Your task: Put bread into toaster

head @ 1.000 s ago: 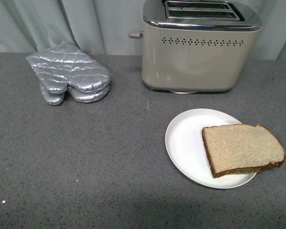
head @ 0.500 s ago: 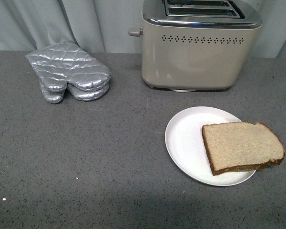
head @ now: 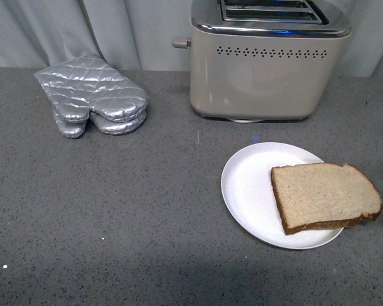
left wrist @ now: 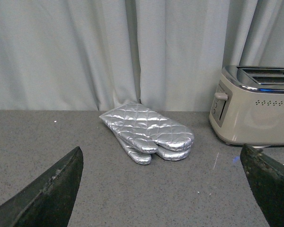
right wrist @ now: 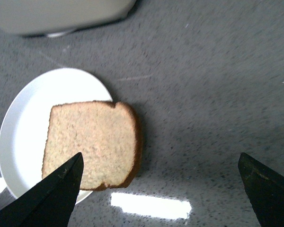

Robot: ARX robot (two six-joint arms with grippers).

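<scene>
Bread: a flat slice of light-brown wholewheat bread (head: 324, 196) with a darker crust lies on a round white plate (head: 247, 185). It sits toward the plate's right side, its rounded end overhanging the rim. The plate stands on the speckled grey counter (head: 115, 223), in front of the boxy cream toaster (head: 268, 70) with chrome top and apart from it. What shows of the slots looks empty.

Right tool (right wrist: 159, 189): jaws spread wide, holding nothing, hanging above the counter. The slice is off to one side, partly under one finger, not centred in the gap. Left tool (left wrist: 160, 189): also spread wide and empty, facing the silver quilted oven mitts (left wrist: 149, 132). Neither arm shows in the front view.

Risks, as judged:
- Descending from this offset, the jaws would probably close on bare counter or clip only the crust.
- The slice lies flat, so a finger has little to catch except the overhanging end. Pushing against it may shove the bread across the plate or slide the plate itself.
- The crumb looks soft. A hard pinch could tear or fold it, and a light one could let it droop and slip.
- The slots are narrow. A tilted or sagging slice may catch on the chrome lip and fall beside the toaster.
</scene>
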